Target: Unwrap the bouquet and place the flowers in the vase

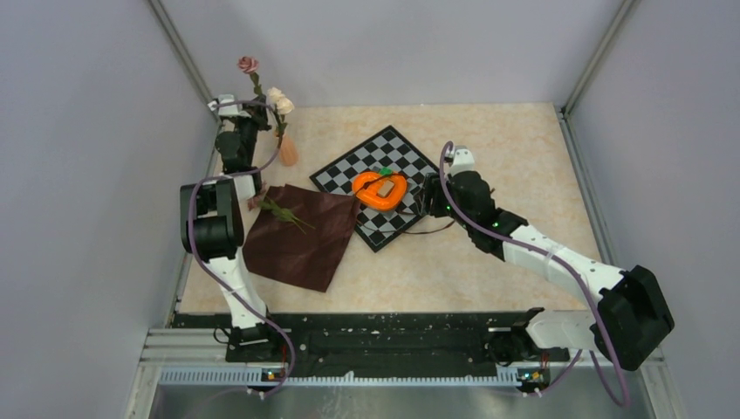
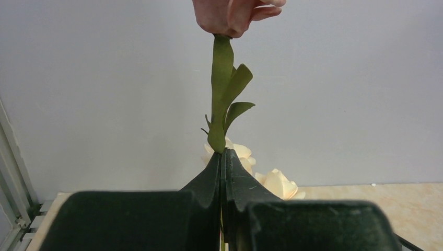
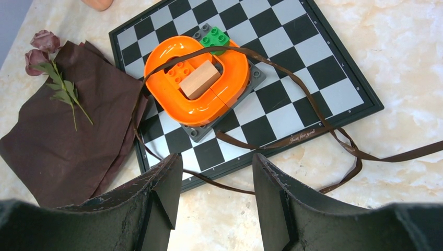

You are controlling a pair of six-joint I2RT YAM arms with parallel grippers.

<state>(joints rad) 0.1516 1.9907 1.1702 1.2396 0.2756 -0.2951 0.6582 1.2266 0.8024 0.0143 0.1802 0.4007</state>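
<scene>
**Pink rose held up beside the vase; wrapping lies open**

The pink rose [image 2: 235, 13] stands upright in the left gripper [image 2: 223, 157], whose jaws are pressed together on its green stem just under the leaves. It is up near the back-left corner of the table [image 1: 506, 148]. Just beside it are the cream roses [image 1: 279, 100], their stem running down to the mouth of the vase [image 1: 287, 150].

In front of the vase the maroon cloth [image 3: 68, 136] is spread flat, with a mauve rose sprig [image 3: 60, 86] on it. The loose ribbon [image 3: 313, 130] trails over the chessboard [image 3: 324, 68] and across the orange heart-shaped piece [image 3: 172, 99]. The right gripper [image 3: 217, 178] hangs over the board's near edge, jaws apart and holding nothing.
</scene>
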